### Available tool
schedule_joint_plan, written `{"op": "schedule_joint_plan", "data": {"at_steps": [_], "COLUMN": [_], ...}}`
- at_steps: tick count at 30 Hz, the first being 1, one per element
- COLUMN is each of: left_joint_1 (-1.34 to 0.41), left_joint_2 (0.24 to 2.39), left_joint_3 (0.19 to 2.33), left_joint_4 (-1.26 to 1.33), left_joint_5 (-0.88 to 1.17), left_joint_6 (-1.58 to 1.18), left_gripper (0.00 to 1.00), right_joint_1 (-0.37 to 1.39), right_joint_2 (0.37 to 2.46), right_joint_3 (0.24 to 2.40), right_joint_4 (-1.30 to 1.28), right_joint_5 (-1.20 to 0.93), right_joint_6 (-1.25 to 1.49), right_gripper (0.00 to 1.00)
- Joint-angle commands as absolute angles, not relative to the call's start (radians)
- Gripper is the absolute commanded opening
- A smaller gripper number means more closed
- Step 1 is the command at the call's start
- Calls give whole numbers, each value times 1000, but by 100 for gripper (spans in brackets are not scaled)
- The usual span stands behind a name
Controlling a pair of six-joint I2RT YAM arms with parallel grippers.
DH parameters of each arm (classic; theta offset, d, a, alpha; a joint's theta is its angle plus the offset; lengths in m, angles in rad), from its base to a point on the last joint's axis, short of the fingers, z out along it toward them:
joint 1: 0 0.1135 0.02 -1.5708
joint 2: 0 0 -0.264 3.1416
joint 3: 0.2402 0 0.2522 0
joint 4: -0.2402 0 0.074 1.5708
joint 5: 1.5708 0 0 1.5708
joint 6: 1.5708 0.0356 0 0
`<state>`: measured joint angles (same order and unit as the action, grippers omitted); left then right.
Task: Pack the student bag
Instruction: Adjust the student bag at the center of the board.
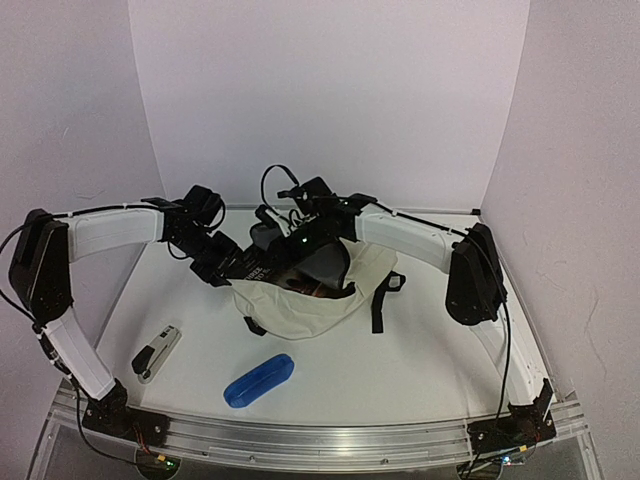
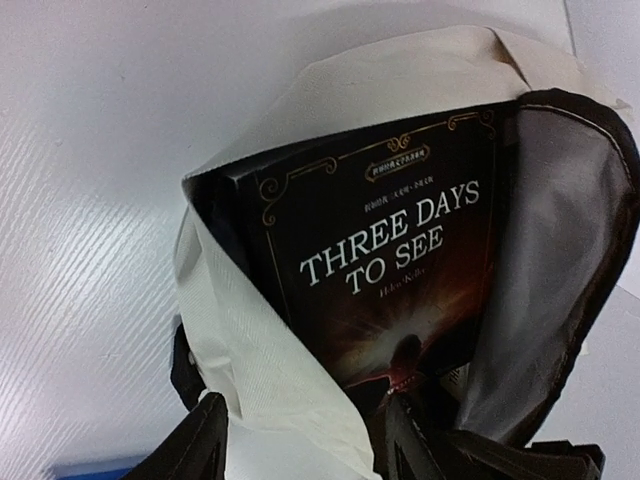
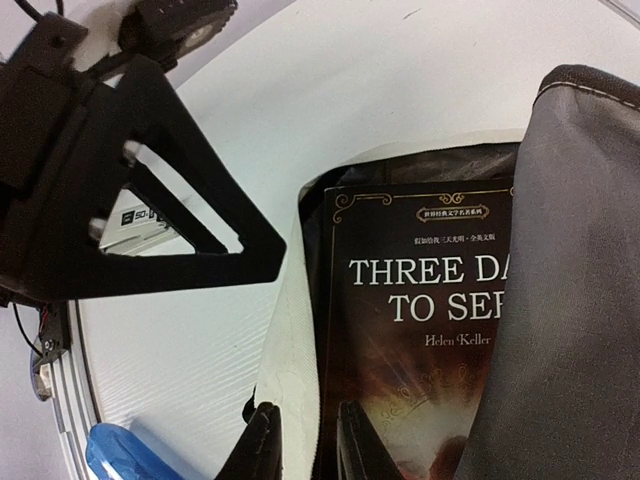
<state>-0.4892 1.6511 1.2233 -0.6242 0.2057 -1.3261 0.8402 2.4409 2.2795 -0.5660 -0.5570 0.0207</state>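
Observation:
The student bag (image 1: 312, 300), cream fabric with dark lining, lies mid-table with its mouth toward the back wall. A black book titled "Three Days to See" (image 2: 390, 250) sits partly inside that mouth, also visible in the right wrist view as the book (image 3: 420, 320). My left gripper (image 2: 308, 445) is open at the mouth's left side. Its fingers (image 2: 205, 445) stand wide apart with loose cream fabric lying between them. My right gripper (image 3: 308, 450) is slightly open around the bag's cream rim (image 3: 290, 370), right beside the book's spine. The grey lining (image 3: 570, 300) rises on the right.
A blue pencil case (image 1: 259, 380) lies near the front edge, and a grey and black stapler (image 1: 157, 352) sits to its left. A black strap (image 1: 379, 305) trails off the bag's right side. The left arm's black frame (image 3: 150, 190) fills the upper left of the right wrist view.

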Motion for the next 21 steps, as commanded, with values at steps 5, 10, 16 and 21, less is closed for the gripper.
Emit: {"op": "schedule_joint_plan", "data": {"at_steps": [5, 10, 16, 21], "left_joint_1": [-467, -466, -467, -466], "left_joint_2": [1813, 1833, 1853, 1872], "left_joint_3": [1360, 1356, 1345, 1330], "left_joint_4": [-643, -660, -717, -724], "left_joint_5": [245, 280, 328, 348], "left_joint_6": [-1304, -1315, -1333, -1349], "left_gripper": [57, 54, 52, 49], "right_joint_1": [841, 841, 841, 842], "right_joint_2": [2453, 2464, 2471, 2465], "right_joint_3": [2275, 2276, 2276, 2260], "right_joint_4": [-491, -476, -465, -458], "right_joint_5": [-447, -437, -438, -447], "right_joint_6": [8, 9, 14, 8], "right_gripper": [19, 19, 19, 19]}}
